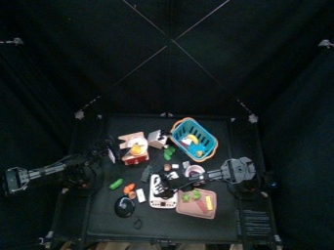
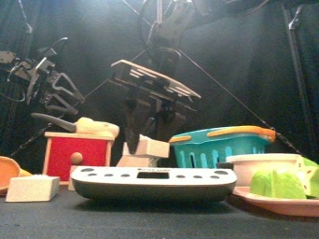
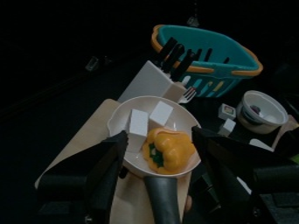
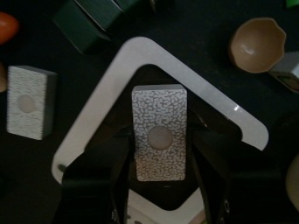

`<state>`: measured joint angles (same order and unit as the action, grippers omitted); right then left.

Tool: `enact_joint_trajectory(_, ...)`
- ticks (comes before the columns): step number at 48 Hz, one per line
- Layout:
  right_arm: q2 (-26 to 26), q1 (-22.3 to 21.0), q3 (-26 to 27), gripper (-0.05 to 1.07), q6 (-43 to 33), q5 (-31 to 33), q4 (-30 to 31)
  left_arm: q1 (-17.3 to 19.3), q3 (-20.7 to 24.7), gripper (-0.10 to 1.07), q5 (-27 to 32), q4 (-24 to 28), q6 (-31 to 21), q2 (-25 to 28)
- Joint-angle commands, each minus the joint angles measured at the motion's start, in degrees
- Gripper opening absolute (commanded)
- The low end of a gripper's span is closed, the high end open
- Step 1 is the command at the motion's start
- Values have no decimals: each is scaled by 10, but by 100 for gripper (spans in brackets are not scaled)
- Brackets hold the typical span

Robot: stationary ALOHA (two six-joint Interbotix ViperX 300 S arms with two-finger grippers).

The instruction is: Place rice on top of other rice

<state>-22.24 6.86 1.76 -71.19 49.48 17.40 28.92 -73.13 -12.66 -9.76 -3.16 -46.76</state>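
My right gripper [image 4: 158, 153] is shut on a white speckled rice block [image 4: 158, 122]. It holds the block over a white scale [image 4: 239, 122]. In the front view the block [image 2: 152, 147] hangs just above the scale [image 2: 152, 183], under the right gripper [image 2: 147, 126]. A second rice block [image 4: 28, 101] lies flat on the table beside the scale. It also shows at the front left [image 2: 32, 188]. My left gripper [image 3: 162, 171] rests at the left, jaws apart on either side of a grey frying pan's handle [image 3: 166, 194].
The frying pan holds a yellow pepper [image 3: 170, 149] on a red box [image 2: 75, 157]. A teal basket [image 2: 222, 145] stands at the back right. A cutting board with green pieces [image 2: 284, 182] lies at the right. A brown bowl [image 4: 257, 44] sits near the scale.
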Motion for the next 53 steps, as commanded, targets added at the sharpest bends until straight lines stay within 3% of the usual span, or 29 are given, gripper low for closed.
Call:
enact_joint_trajectory(1, 15, 5, 25, 68, -1, -46, -4, -2, 7, 94, -8, 4, 1, 0)
enact_joint_trajectory(12, -40, 11, 76, 69, 0, -167, -51, -2, 4, 94, -7, 3, 0, 0)
enact_joint_trajectory(35, -105, 15, 154, 71, 1, -111, -53, -2, 4, 94, -7, 3, 0, 0)
enact_joint_trajectory(53, -122, 13, 171, 89, 1, -88, -33, -1, 2, 94, -7, 3, 1, 0)
